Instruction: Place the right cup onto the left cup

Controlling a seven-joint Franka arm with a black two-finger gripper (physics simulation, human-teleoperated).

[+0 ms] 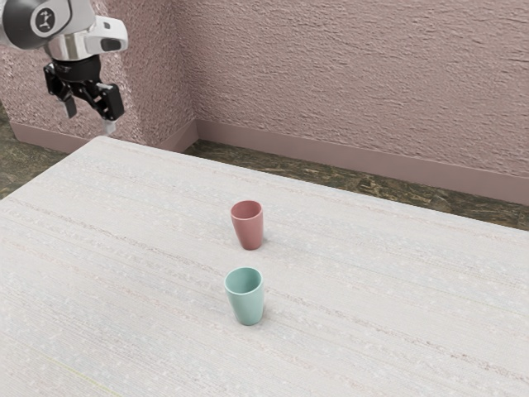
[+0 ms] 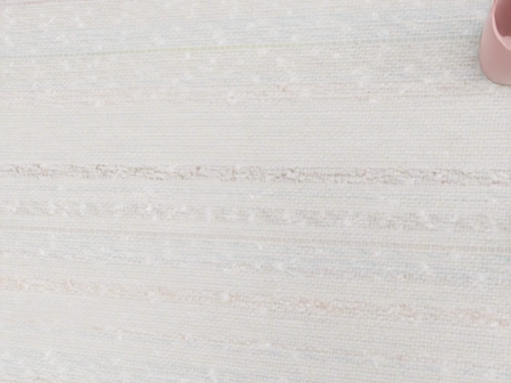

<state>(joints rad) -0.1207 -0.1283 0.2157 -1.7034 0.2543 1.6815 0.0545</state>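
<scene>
"Condition of the black gripper (image 1: 89, 117)?"

"Raised, near the table's (image 1: 124, 248) corner at the exterior view's upper left. Fingers (image 1: 109, 127) observed standing apart."

"And the cups?"

"Both upright on the table, separate from each other. Teal cup (image 1: 247, 306) nearer the exterior camera; pink cup (image 1: 249, 232) located beyond it, partly visible in the wrist view."

"Did you see the whole pink cup (image 2: 497, 60) in the wrist view?"
"No, you lost part; the exterior view cropped your arm (image 1: 37, 26) and the near edge of the table (image 1: 372, 314)."
</scene>
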